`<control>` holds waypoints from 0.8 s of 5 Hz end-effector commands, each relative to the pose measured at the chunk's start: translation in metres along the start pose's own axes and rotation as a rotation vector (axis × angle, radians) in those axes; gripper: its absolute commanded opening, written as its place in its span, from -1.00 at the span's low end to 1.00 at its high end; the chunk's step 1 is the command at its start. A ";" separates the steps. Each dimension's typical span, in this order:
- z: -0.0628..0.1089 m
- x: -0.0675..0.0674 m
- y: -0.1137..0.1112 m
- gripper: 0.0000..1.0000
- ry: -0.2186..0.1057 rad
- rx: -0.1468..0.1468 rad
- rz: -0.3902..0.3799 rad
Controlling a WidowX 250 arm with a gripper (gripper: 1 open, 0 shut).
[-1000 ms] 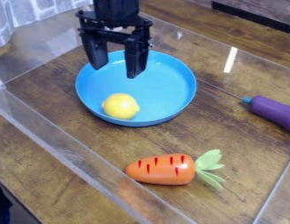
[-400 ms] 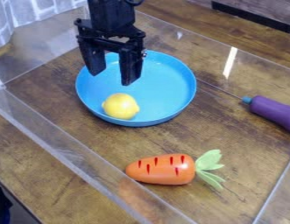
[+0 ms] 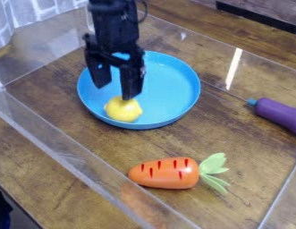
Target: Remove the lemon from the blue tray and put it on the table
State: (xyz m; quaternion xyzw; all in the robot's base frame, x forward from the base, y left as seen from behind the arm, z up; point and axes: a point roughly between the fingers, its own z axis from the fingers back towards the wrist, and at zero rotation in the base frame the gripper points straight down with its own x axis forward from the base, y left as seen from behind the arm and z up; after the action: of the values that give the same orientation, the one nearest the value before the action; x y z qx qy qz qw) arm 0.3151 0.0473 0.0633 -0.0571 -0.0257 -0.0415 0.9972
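1. Your lemon (image 3: 125, 109) sits in the tray (image 3: 174, 89), on its near-left part, just under the fingertips and partly covered by them. It has not shifted since a second ago.
2. Your gripper (image 3: 119, 86) has dropped: a second ago its tips hung over the far part of the tray, well back from the lemon; now they reach down to the lemon's top. Whether they touch it you cannot tell from this view.
3. The fingers (image 3: 133, 79) stand spread, holding nothing, much as wide as they were before. They have turned a little about the vertical, so the pair now looks narrower from the camera than it did.
4. The tray rests on the table (image 3: 66, 156) where it was, around and below the fingers.
5. A carrot (image 3: 165, 173) with green leaves lies well in front of the fingers, toward the camera and to the right in the picture, unmoved.
6. A purple piece (image 3: 280, 113) lies far off to the right of the fingers at the picture's edge, cut off by it, unmoved.
7. Clear walls (image 3: 43, 125) edge the table, the near one running to the left of the fingers and in front of them.
8. You can read no writing, label or brand anywhere.
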 end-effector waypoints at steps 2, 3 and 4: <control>-0.005 0.026 0.002 1.00 -0.088 0.026 -0.048; -0.008 0.031 0.003 1.00 -0.113 0.029 -0.020; -0.001 0.024 0.005 1.00 -0.122 0.031 -0.002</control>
State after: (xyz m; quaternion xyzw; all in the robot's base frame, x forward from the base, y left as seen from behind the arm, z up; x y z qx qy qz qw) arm 0.3326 0.0493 0.0414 -0.0507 -0.0533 -0.0362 0.9966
